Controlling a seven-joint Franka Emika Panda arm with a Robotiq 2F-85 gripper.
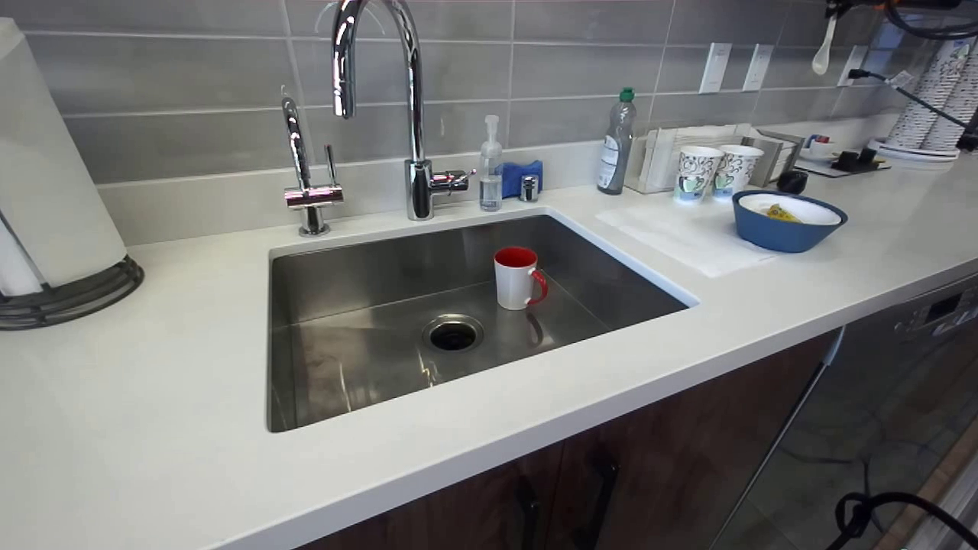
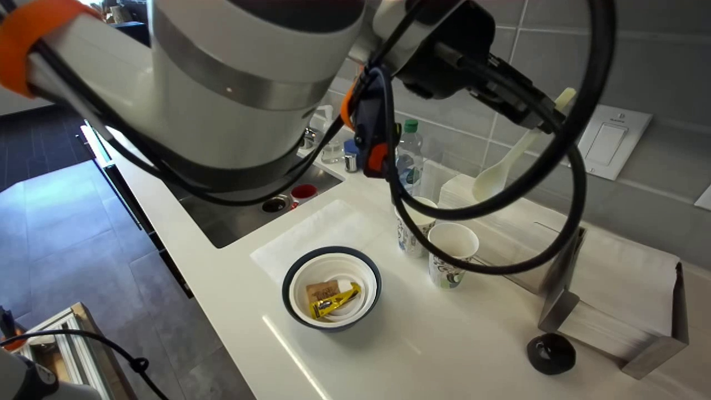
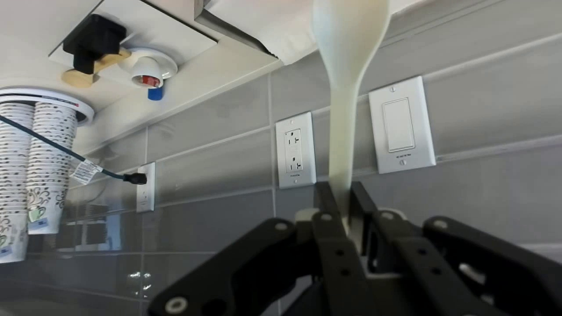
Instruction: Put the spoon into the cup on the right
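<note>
My gripper [image 2: 547,116] is shut on the handle of a pale plastic spoon [image 2: 491,180], high above the counter near the tiled wall. The spoon's bowl hangs down, seen in both exterior views [image 1: 824,53]. In the wrist view the fingers [image 3: 344,197] pinch the spoon [image 3: 347,52] by its handle. Two patterned paper cups stand upright side by side: the right cup [image 1: 736,172] and the left cup [image 1: 697,174]. The right cup [image 2: 452,261] is partly crossed by a cable in an exterior view. Spoon and gripper are apart from both cups, which are out of the wrist view.
A blue bowl [image 1: 772,233] with packets stands before the cups. Napkin holders [image 2: 616,328] and a soap bottle [image 1: 615,149] stand behind. A black round object [image 2: 551,354] lies nearby. The sink [image 1: 367,305] holds a red-and-white mug [image 1: 513,283]. Stacked paper cups [image 3: 50,166] stand farther along.
</note>
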